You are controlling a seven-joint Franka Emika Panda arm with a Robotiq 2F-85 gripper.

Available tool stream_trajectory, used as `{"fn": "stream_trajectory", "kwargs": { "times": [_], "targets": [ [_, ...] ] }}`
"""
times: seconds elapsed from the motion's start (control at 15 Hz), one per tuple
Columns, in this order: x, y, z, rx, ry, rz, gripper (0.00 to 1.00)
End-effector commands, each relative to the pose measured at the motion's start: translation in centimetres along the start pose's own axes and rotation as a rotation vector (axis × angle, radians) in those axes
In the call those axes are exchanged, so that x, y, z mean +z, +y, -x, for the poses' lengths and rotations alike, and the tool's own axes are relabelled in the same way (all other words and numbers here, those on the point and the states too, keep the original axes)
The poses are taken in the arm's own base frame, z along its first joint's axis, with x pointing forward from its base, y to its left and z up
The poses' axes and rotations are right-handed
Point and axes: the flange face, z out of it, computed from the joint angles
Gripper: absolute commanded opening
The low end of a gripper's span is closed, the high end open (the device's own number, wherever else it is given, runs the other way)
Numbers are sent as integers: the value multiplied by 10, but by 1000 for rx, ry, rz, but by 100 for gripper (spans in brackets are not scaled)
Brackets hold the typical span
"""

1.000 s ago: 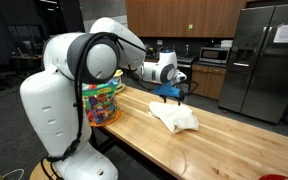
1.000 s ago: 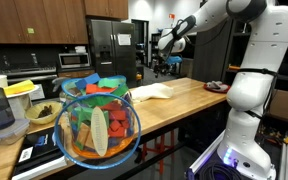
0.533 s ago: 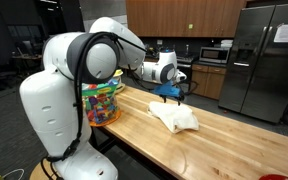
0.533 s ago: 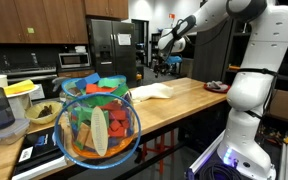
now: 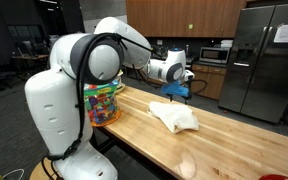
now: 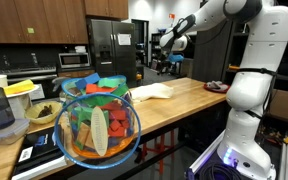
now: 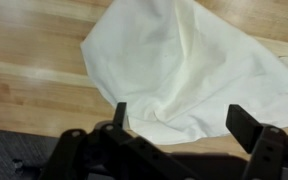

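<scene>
A crumpled white cloth (image 5: 174,117) lies on the long wooden table (image 5: 239,148); it also shows as the pale cloth (image 6: 152,91) on the table (image 6: 189,100). My gripper (image 5: 176,91) hangs in the air above the cloth's far side, and in the other exterior view the gripper (image 6: 164,62) is clearly above the tabletop. In the wrist view the cloth (image 7: 184,60) fills the middle, and the gripper (image 7: 184,122) is open with both fingers wide apart over the cloth's near edge. Nothing is between the fingers.
A clear bowl of colourful toys (image 5: 102,103) stands on the table beside the robot's base; the same bowl (image 6: 97,122) is close to the camera. A dark small object (image 6: 216,87) lies near the base. The table edge and dark floor (image 7: 14,150) are just behind the gripper.
The arm has shifted a little along the table, away from the toy bowl, with the gripper still open. The cloth has not moved.
</scene>
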Motion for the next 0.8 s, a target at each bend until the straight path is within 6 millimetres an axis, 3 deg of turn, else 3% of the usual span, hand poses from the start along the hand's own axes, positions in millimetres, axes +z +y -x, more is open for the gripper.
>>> {"fn": "stream_trajectory", "kwargs": {
  "times": [0.0, 0.27, 0.73],
  "targets": [
    [-2, 39, -24, -31, 21, -27, 100],
    [11, 65, -33, -49, -53, -57, 100],
    [39, 74, -9, -17, -307, -105, 100]
  ]
}}
